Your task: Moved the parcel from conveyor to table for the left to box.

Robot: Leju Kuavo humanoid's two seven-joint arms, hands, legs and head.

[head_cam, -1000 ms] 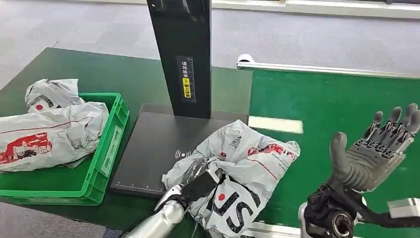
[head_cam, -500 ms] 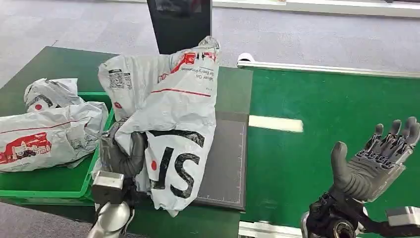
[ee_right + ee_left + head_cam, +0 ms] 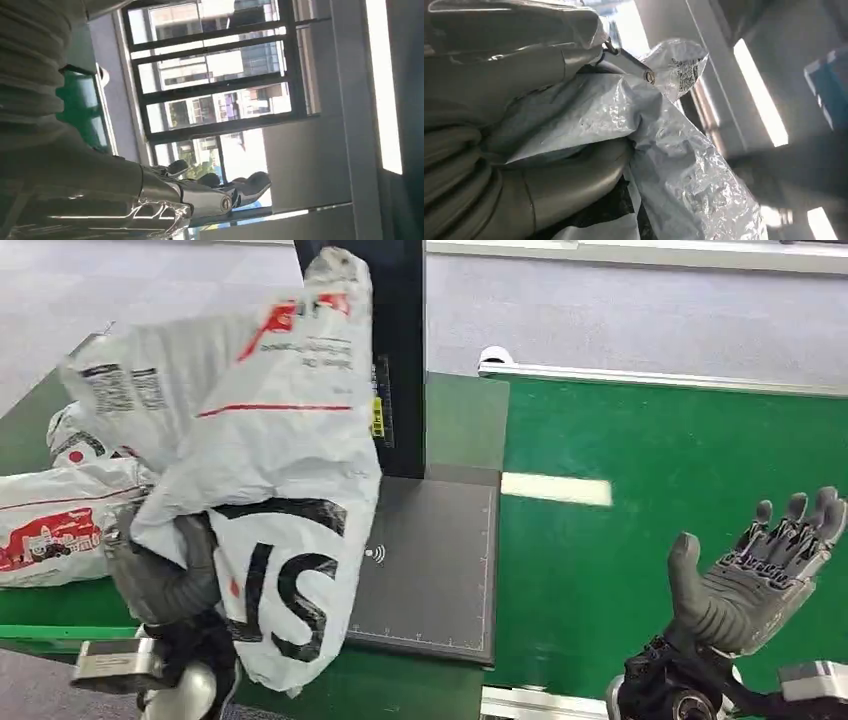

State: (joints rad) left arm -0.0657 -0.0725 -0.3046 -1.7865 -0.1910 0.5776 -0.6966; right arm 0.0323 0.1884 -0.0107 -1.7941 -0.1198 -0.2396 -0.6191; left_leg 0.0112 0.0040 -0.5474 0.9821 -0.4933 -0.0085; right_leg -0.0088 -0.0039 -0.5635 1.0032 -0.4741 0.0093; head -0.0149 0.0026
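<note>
Left hand point(image 3: 165, 575) gripping crumpled grey-white parcel point(image 3: 250, 450) — black lettering

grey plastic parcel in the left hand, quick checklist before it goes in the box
1. Left hand grips the crumpled grey plastic parcel: ok.
2. Parcel lifted off the flat black scanner plate: ok.
3. Parcel over the green plastic crate: not ok, it hangs at the crate's near edge.
4. Room in the crate: cannot tell, other grey plastic bags fill what shows.
5. Right hand open, away from the path: ok.
</note>
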